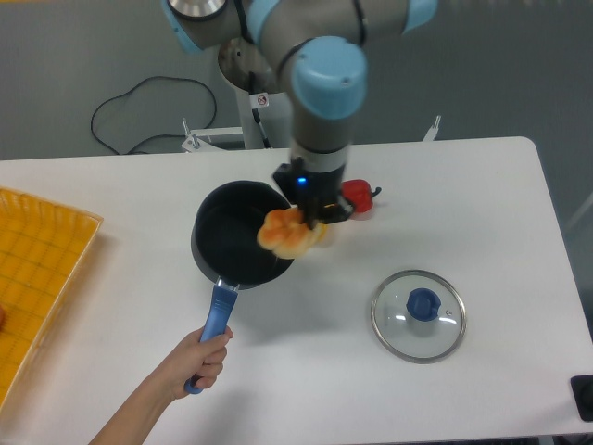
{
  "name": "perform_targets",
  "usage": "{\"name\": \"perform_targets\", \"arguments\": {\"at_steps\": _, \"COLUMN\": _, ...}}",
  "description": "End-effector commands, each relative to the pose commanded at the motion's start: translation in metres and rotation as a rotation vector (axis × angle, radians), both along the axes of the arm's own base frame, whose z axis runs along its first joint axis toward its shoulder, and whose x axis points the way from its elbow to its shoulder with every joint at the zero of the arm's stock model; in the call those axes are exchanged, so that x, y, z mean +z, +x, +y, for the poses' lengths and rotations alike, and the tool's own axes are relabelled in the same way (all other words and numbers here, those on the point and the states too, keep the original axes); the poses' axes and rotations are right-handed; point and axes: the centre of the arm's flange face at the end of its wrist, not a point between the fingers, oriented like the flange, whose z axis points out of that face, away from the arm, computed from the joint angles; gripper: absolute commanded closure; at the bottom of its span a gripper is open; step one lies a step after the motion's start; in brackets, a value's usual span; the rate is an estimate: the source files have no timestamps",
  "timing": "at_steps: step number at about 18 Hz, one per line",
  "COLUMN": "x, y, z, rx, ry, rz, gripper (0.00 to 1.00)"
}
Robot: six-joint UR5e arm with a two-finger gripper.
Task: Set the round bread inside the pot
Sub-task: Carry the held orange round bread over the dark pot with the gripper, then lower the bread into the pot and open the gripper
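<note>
The round bread [288, 234], golden-orange with pale patches, hangs in my gripper [306, 222], which is shut on it. It is held over the right rim of the pot [236, 243], a black saucepan at the table's middle. The pot's long blue handle [215, 324] points toward the front, and a person's hand [199, 357] grips it. The fingertips are mostly hidden behind the bread.
A red bell pepper [359, 197] lies just right of my gripper. A round glass lid with a blue knob [419, 314] lies at the front right. A yellow tray [37, 278] sits at the left edge. A black cable [139, 111] loops behind the table.
</note>
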Motion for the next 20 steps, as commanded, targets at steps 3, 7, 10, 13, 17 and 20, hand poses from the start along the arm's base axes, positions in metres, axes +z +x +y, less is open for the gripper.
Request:
{"name": "perform_targets", "arguments": {"at_steps": 3, "x": 0.001, "y": 0.001, "z": 0.001, "rx": 0.000, "ry": 0.004, "rz": 0.004, "gripper": 0.23}}
{"name": "perform_targets", "arguments": {"at_steps": 7, "x": 0.001, "y": 0.001, "z": 0.001, "rx": -0.001, "ry": 0.001, "rz": 0.005, "gripper": 0.01}}
{"name": "perform_targets", "arguments": {"at_steps": 10, "x": 0.000, "y": 0.005, "z": 0.004, "rx": -0.010, "ry": -0.002, "rz": 0.008, "gripper": 0.00}}
{"name": "perform_targets", "arguments": {"at_steps": 13, "x": -0.003, "y": 0.011, "z": 0.009, "rx": -0.024, "ry": -0.010, "rz": 0.007, "gripper": 0.00}}
{"name": "perform_targets", "arguments": {"at_steps": 17, "x": -0.005, "y": 0.017, "z": 0.013, "rx": -0.013, "ry": -0.019, "rz": 0.009, "gripper": 0.00}}
{"name": "perform_targets", "arguments": {"at_steps": 20, "x": 0.000, "y": 0.010, "z": 0.008, "rx": -0.010, "ry": -0.029, "rz": 0.030, "gripper": 0.00}}
